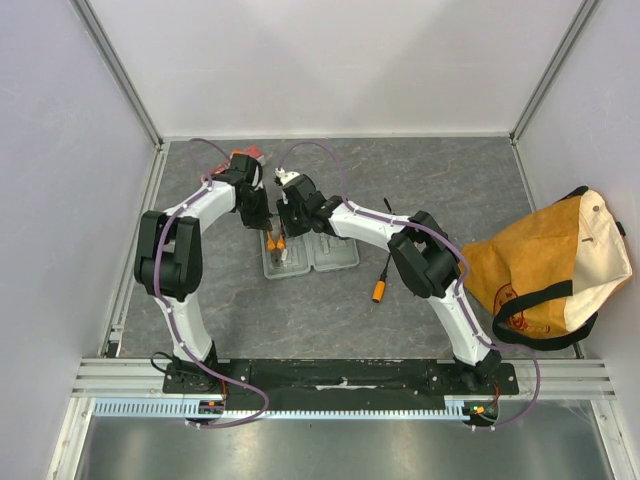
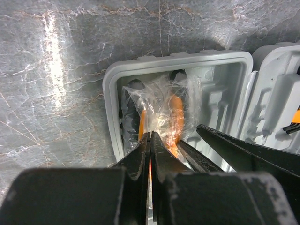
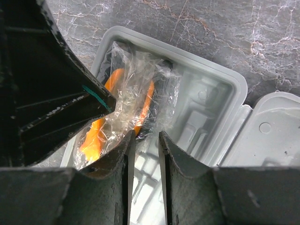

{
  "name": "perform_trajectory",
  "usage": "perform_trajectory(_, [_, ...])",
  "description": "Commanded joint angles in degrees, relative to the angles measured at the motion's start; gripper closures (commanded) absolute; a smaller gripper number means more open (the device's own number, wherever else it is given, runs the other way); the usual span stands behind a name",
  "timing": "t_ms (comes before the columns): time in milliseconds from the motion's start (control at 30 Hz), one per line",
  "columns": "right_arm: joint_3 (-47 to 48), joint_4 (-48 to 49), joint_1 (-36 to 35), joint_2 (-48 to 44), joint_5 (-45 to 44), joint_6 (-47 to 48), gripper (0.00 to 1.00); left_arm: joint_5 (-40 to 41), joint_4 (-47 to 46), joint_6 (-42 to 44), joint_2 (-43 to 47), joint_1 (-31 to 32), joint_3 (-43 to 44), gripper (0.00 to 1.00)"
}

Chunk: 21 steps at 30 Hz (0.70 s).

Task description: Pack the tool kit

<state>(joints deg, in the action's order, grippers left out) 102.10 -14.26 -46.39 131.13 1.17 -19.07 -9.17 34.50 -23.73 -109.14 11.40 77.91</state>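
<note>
The grey tool kit case lies open at mid-table, both halves flat. An orange-handled tool wrapped in clear plastic lies in the left half. My left gripper is shut, its tips pressed against the wrap; whether film is pinched between them I cannot tell. My right gripper stands narrowly open just beside the wrapped tool, over the moulded slots, nothing between its fingers. An orange-and-black screwdriver lies on the table right of the case.
A tan canvas bag with black straps sits at the right edge. A red-orange packet lies at the back behind the left arm. The case's other half adjoins on the right. White walls enclose the table.
</note>
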Motion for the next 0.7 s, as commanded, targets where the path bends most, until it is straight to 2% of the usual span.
perform_trajectory(0, [0.9,-0.5,-0.4,0.9,-0.7,-0.2,0.67,4.5,1.7,-0.9,-1.3,0.6,-0.3,0.96])
perform_trajectory(167, [0.9,-0.5,-0.4,0.9,-0.7,0.0,0.65,7.1,2.9,-1.1,-0.9,1.4,-0.3,0.97])
perform_trajectory(467, [0.9,-0.6,-0.4,0.9,-0.8,-0.3,0.64,5.2,3.0,-1.8,3.3,1.9,3.1,0.95])
perform_trajectory(667, [1.0,-0.5,-0.4,0.7,-0.5,0.0,0.63,8.5,2.7,-3.7,6.0,1.8,2.8,0.87])
